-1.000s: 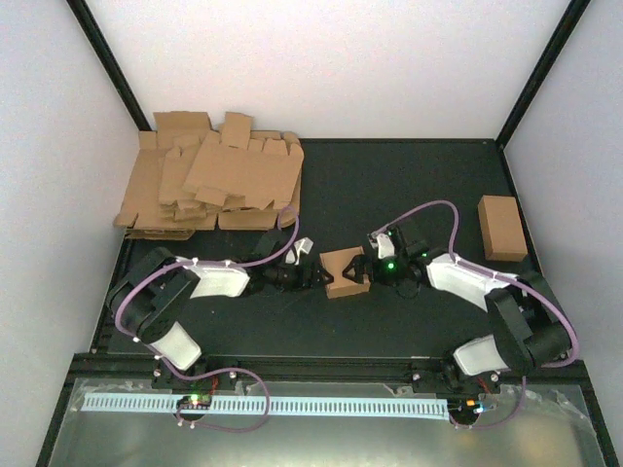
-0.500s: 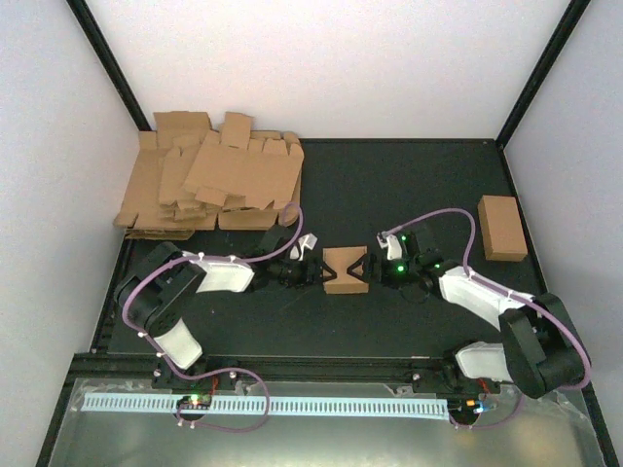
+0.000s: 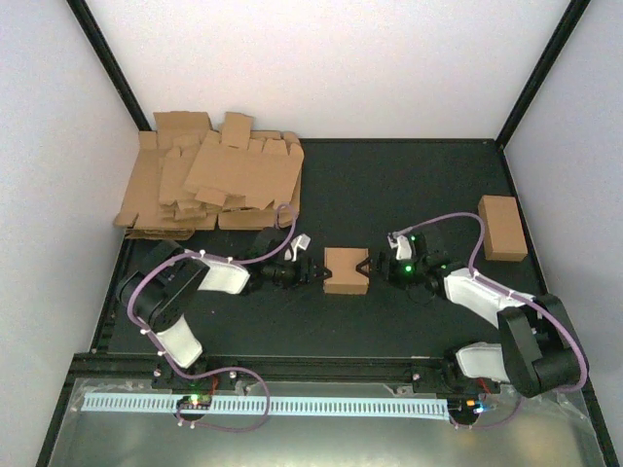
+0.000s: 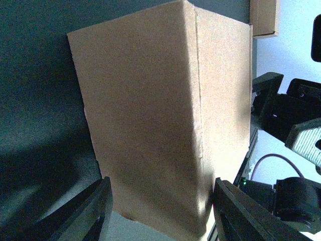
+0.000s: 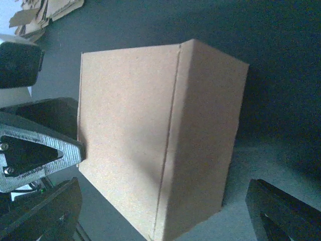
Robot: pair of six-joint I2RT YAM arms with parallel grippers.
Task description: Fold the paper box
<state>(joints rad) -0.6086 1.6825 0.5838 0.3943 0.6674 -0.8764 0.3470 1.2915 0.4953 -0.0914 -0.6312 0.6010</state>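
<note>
On the dark surface (image 3: 409, 185) the paper box (image 3: 345, 270) now sits square, looking folded; right pincer (image 3: 370, 268) retreats released, left pincer (image 3: 315, 274) grasp unclear.

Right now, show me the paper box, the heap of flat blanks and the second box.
paper box (image 3: 345, 269): top view, its upper face.
heap of flat blanks (image 3: 238, 172): top view, the uppermost sheet.
second box (image 3: 502, 228): top view, its upper face.
</note>
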